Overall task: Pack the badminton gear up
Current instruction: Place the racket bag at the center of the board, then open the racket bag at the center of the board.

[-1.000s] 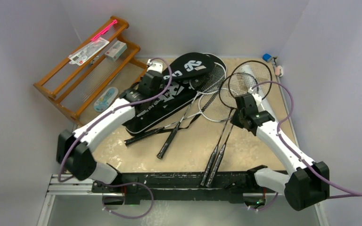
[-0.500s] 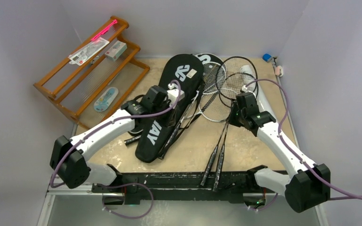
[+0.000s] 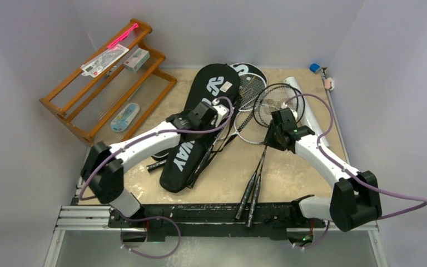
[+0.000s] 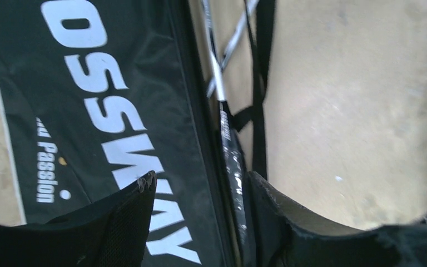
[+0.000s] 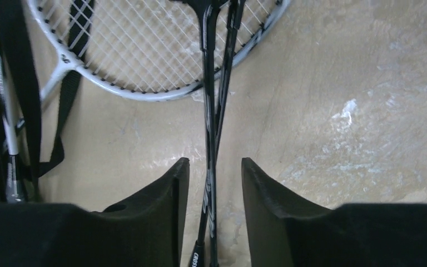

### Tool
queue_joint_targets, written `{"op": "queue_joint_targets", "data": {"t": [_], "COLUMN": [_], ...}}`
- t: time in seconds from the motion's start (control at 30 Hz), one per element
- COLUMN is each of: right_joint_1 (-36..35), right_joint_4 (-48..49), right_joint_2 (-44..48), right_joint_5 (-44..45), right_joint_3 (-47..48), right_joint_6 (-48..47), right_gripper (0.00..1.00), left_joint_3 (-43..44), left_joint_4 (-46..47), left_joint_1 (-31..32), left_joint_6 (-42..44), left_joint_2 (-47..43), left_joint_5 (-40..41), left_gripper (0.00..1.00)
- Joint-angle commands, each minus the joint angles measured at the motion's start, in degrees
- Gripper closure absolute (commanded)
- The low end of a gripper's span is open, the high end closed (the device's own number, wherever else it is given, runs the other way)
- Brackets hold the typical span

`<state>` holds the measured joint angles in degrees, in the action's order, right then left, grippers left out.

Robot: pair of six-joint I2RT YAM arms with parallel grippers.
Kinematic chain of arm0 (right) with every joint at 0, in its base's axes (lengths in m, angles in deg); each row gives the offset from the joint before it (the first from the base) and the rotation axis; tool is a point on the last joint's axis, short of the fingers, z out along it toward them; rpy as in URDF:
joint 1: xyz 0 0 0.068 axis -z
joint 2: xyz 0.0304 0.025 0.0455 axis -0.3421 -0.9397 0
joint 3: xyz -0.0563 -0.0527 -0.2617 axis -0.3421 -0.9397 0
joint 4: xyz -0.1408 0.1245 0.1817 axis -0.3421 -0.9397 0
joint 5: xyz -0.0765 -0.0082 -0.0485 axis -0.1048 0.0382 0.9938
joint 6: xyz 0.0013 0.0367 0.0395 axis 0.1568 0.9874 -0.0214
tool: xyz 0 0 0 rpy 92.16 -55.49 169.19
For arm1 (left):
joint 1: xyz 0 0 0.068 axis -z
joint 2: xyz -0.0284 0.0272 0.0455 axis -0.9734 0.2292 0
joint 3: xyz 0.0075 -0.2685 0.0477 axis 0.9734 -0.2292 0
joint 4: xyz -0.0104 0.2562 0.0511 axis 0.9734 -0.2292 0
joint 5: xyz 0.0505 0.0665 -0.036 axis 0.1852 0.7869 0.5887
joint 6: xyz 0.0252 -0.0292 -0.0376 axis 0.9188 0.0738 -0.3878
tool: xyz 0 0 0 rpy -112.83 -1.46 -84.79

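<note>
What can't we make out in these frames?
- Second cover: top view, mostly under the CROSSWAY cover.
- White tube: top view, lower end behind the right arm.
- Black rackets: right wrist view cuts the heads off at its top edge; only shafts show.
- Packet print: top view, too small.

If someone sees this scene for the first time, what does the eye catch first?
A long black cover lettered CROSSWAY lies in the middle of the table, the left hand open over its edge. Right of it, racket heads overlap, and the right hand stands open astride two dark racket shafts. An orange-brown wooden rack stands far left.
</note>
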<state>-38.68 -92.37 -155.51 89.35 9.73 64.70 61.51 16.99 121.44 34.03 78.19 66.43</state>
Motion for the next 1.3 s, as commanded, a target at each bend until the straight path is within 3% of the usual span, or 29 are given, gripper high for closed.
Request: {"op": "queue_joint_targets", "data": {"t": [0.0,0.27,0.53,0.7,0.83,1.03,1.13,1.27], "right_joint_1": [-0.2,-4.7,-11.1,-11.6,-12.0,-12.0,-12.0,-12.0], "right_joint_4": [4.4,17.4,23.8,28.6,30.1,35.8,36.7,35.0], "right_joint_2": [1.8,-0.5,-10.9,-16.6,-23.1,-30.1,-30.7,-30.5], "right_joint_5": [-2.3,-18.2,-20.2,-21.9,-20.2,-25.6,-25.5,-24.8], "right_joint_3": [3.0,1.8,6.9,7.3,9.0,12.1,12.9,13.2], "right_joint_6": [-3.3,-0.5,2.7,4.7,5.9,5.0,4.8,4.8], "right_gripper": [0.54,0.55,0.55,0.4,0.41,0.44,0.57,0.97], "left_joint_3": [4.4,0.1,-1.6,-1.4,-2.2,-3.1,-4.1,-5.3], "left_joint_4": [0.1,7.3,9.2,8.8,9.6,10.6,11.4,13.0], "left_joint_1": [0.6,-3.9,-4.4,-4.5,-4.5,-4.6,-4.6,-4.6], "left_joint_6": [2.1,-0.6,0.9,1.0,0.1,0.4,0.7,1.0], "left_joint_2": [6.7,7.7,9.5,9.5,7.4,4.7,2.7,0.5], "left_joint_5": [11.1,4.1,1.3,1.8,0.5,2.2,3.3,4.4], "left_gripper": [0.44,0.55,0.53,0.53,0.53,0.53,0.53,0.53]}}
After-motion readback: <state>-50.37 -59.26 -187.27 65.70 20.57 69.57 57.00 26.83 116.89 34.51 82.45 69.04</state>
